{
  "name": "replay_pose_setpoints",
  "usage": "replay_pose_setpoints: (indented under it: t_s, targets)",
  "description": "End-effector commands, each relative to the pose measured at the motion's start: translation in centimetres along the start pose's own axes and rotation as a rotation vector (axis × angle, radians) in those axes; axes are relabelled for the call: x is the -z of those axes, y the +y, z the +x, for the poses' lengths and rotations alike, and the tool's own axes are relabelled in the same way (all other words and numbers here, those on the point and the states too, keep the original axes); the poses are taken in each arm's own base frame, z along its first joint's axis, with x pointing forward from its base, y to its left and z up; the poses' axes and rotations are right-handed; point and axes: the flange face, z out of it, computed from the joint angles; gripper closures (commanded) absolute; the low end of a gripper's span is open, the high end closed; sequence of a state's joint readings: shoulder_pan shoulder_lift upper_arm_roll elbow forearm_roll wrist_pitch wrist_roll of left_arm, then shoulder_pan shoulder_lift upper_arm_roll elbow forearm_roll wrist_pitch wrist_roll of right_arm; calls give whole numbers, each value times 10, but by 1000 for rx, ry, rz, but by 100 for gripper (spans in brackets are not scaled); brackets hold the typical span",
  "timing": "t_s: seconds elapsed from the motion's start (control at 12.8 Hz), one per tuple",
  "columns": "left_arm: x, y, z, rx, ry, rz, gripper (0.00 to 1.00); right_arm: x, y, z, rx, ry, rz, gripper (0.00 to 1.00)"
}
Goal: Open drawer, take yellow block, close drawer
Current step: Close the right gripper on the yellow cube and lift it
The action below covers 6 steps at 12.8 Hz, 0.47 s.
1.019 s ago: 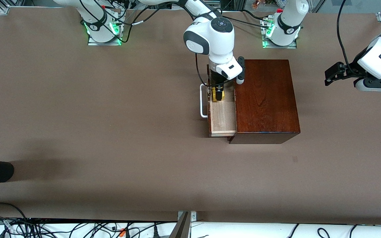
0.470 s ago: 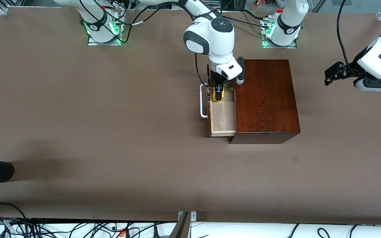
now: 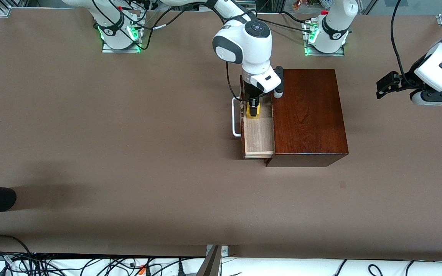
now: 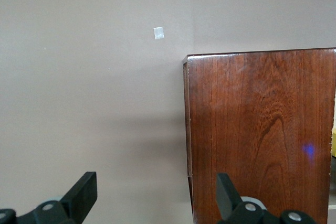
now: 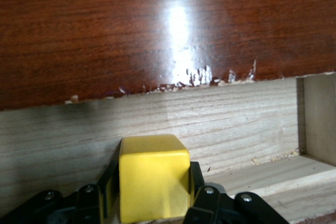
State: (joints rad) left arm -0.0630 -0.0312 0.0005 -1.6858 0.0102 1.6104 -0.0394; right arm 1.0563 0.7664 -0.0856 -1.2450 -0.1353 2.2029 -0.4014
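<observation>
Your right gripper (image 3: 253, 106) has its fingers squeezed on the yellow block (image 3: 253, 110), down inside the open drawer (image 3: 258, 132). That drawer sits near the middle of the desk, closer to the edge where the arm bases stand, and it slides toward the right arm's end. Lift the block straight up and go slowly, so it does not bump the drawer's pale wood walls or the dark box (image 3: 309, 115) next to it. Keep your squeeze firm. Your left gripper (image 3: 388, 87) waits with its fingers wide apart, over the desk near the left arm's end.
</observation>
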Motion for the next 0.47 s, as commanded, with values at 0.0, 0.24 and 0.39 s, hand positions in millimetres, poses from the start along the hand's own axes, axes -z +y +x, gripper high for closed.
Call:
replay_pose_setpoints:
  t_s: [0.0, 0.24, 0.39]
  targets:
    - [5, 2, 0, 2, -4, -22, 0, 38, 10, 2, -23, -29, 9, 98]
    - [6, 7, 0, -8, -3, -25, 0, 105, 28, -2, -138, -19, 49, 98]
    - [-1, 14, 2, -51, -42, -65, 0, 150, 46, -17, -194, -11, 47, 98]
